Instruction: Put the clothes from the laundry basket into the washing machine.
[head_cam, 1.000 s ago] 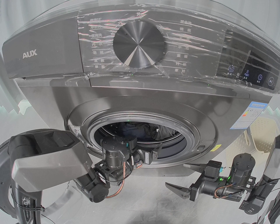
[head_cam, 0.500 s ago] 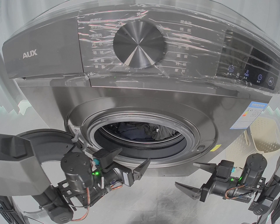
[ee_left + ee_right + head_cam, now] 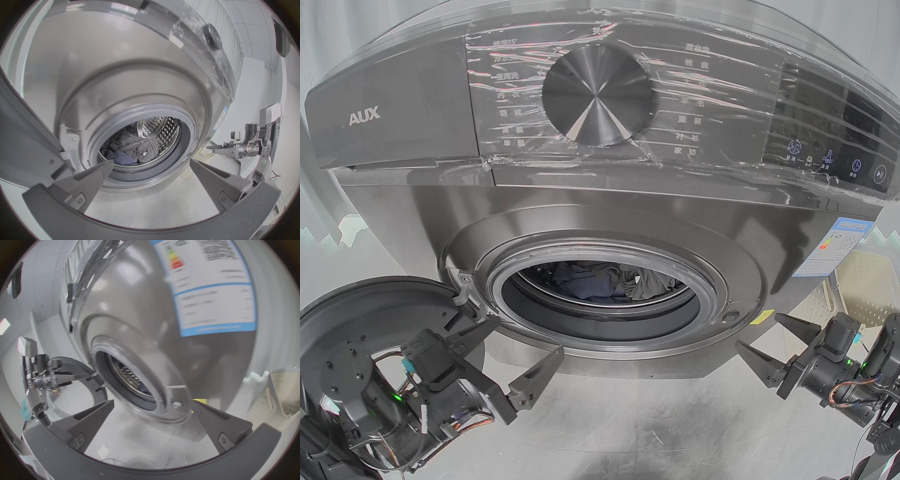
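**Clothes lying in the drum, both claws open and empty**

The clothes (image 3: 600, 281), a dark bundle of grey and navy pieces, are lying inside the drum (image 3: 168, 132) of the washing machine (image 3: 650, 219), towards its back, behind the round opening. They are resting against the perforated steel wall of the drum, and no claw is touching them. The round door (image 3: 362, 306) is standing wide open on the robot's left side, just beside the opening.

The left gripper (image 3: 522, 337) is hovering below and to the left of the opening, in front of the open door. Its two fingers are spreading wide apart and are holding nothing. The right gripper (image 3: 759, 330) is hovering in front of the lower right part of the machine. Its fingers are also standing apart with nothing between them. The two grippers are well apart from each other.

The cream laundry basket (image 3: 865, 281), with small holes in its wall, is standing just beside the machine on the right side. What is lying inside it, I cannot tell. Above the opening, the large metal dial (image 3: 597, 94) is sitting on the control panel under a transparent film. A blue-edged label (image 3: 832, 247) is sticking on the right part of the front. The pale grey floor (image 3: 650, 425) is stretching under both grippers.
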